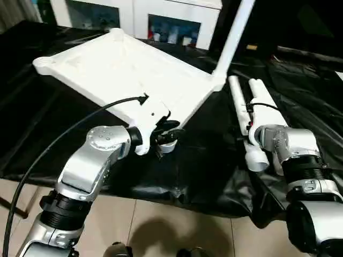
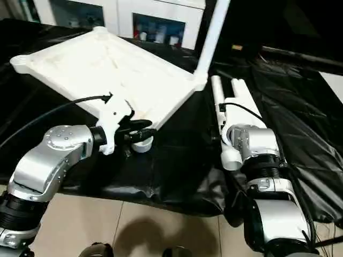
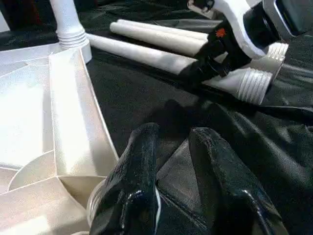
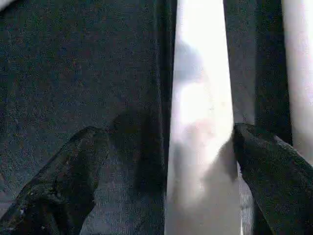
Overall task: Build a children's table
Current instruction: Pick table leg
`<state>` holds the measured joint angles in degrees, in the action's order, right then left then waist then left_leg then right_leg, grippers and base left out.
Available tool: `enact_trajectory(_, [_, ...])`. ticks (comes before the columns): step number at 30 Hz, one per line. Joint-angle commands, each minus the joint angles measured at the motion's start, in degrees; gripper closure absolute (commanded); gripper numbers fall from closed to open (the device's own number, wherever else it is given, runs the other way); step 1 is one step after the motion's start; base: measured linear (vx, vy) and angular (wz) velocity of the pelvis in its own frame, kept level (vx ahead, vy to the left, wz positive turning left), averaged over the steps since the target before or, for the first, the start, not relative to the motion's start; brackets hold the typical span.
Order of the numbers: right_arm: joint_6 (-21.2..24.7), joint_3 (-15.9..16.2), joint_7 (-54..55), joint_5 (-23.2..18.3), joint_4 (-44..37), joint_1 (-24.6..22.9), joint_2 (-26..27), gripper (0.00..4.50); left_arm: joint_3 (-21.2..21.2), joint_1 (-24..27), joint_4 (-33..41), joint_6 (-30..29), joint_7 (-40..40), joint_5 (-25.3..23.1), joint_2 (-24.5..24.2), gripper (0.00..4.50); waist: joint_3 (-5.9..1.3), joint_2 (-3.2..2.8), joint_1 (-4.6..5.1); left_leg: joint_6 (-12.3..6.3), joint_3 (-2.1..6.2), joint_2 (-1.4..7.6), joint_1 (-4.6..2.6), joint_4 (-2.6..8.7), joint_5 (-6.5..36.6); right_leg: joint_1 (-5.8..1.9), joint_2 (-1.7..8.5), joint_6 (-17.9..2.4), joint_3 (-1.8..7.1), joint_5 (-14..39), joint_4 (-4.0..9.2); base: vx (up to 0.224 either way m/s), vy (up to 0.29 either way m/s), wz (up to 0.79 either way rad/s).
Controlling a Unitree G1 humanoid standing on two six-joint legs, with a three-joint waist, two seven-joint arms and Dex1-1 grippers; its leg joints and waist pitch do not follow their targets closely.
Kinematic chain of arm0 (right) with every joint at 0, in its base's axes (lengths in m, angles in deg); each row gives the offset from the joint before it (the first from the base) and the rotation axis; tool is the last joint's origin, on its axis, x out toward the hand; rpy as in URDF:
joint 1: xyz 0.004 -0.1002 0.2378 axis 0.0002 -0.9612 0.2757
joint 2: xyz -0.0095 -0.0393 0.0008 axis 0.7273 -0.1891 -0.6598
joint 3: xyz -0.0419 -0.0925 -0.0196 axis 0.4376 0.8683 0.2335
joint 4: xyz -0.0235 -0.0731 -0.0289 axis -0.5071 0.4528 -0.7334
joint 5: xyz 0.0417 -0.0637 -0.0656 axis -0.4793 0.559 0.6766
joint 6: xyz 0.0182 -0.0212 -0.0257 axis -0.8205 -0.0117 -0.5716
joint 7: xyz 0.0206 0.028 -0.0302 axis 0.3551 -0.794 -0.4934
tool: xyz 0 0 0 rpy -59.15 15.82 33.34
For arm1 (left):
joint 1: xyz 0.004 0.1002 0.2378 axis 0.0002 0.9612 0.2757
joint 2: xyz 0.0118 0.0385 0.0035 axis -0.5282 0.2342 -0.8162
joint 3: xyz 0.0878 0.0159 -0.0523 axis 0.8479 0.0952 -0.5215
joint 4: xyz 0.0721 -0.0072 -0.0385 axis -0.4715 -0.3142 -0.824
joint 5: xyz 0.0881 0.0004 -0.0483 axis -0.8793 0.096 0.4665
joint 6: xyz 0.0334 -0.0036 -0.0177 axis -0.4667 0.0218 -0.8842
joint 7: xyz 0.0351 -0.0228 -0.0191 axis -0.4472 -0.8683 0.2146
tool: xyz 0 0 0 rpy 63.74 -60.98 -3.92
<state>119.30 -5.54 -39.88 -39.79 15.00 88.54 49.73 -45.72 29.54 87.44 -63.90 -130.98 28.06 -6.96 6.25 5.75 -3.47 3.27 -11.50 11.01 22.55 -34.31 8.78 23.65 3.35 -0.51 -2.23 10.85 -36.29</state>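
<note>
The white table top (image 1: 107,69) lies underside up on black cloth. One leg (image 1: 233,37) stands upright in its far right corner socket. Loose white legs (image 1: 239,101) lie side by side on the cloth to the right. My left gripper (image 1: 167,137) is at the near corner socket (image 3: 95,208), partly open at its rim with one finger over it and one outside. My right gripper (image 4: 171,134) is open, its fingers (image 4: 73,166) wide apart on either side of a lying leg (image 4: 200,122) without touching it.
A white cabinet with glass doors (image 1: 161,24) stands behind the table. The black cloth (image 1: 198,160) hangs over the near edge, with tiled floor (image 1: 161,225) below. A black cable (image 1: 64,134) loops from my left wrist.
</note>
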Motion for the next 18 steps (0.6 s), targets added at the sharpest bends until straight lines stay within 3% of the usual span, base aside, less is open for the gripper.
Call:
enact_trajectory(1, [2.0, 0.4, -0.7, 0.4, 1.6, -0.9, -0.4, 0.07, 0.8, 0.5, 1.4, 0.2, -0.2, 0.4, 0.0, 3.17, -5.68, -0.18, -0.11, 1.19, 0.66, 1.88, -1.58, 3.19, 5.4, -3.07, 3.78, -10.3, 2.45, 4.5, 3.43, 0.0, 0.0, 0.0])
enact_trajectory(4, [3.1, 1.1, -1.2, 0.6, 1.6, -1.7, -0.2, 0.07, 1.1, 0.6, 1.4, 0.3, -0.3, 0.3, -0.2, 3.17, -5.75, 0.07, -0.14, 1.34, 0.69, 1.85, -1.47, 3.15, 5.2, -3.18, 3.82, -10.0, 2.44, 4.3, 3.35, 0.0, 0.0, 0.0])
enact_trajectory(5, [3.5, 1.4, -1.2, 0.6, 1.6, -2.1, -0.2, 0.35, 1.2, 0.6, 1.6, -0.1, -0.5, 0.6, -0.4, 3.17, -5.77, 0.07, -0.2, 1.29, 0.69, 1.86, -1.44, 3.13, 5.1, -3.15, 3.91, -9.9, 2.46, 4.5, 3.38, 0.0, 0.0, 0.0])
enact_trajectory(16, [2.9, 0.2, -0.6, 0.0, 3.4, -2.2, -0.4, 1.29, 1.6, 1.5, 2.4, -0.5, 0.3, 0.4, -0.5, 3.17, -5.7, 0.45, -0.08, 2.95, 0.83, 1.92, -1.63, 3.18, 8.5, -2.68, 3.88, -8.2, 2.41, 10.0, 3.89, 0.0, 0.0, 0.0])
enact_trajectory(18, [2.8, -0.4, 0.0, -0.2, 3.3, -2.4, -0.4, 1.41, 1.1, 1.4, 2.0, -1.3, 1.2, 0.7, 0.1, 3.0, -5.73, 0.59, -0.06, 3.39, 0.92, 1.92, -1.63, 3.2, 9.4, -2.62, 3.88, -7.8, 2.35, 11.1, 3.97, 0.0, 0.0, 0.0])
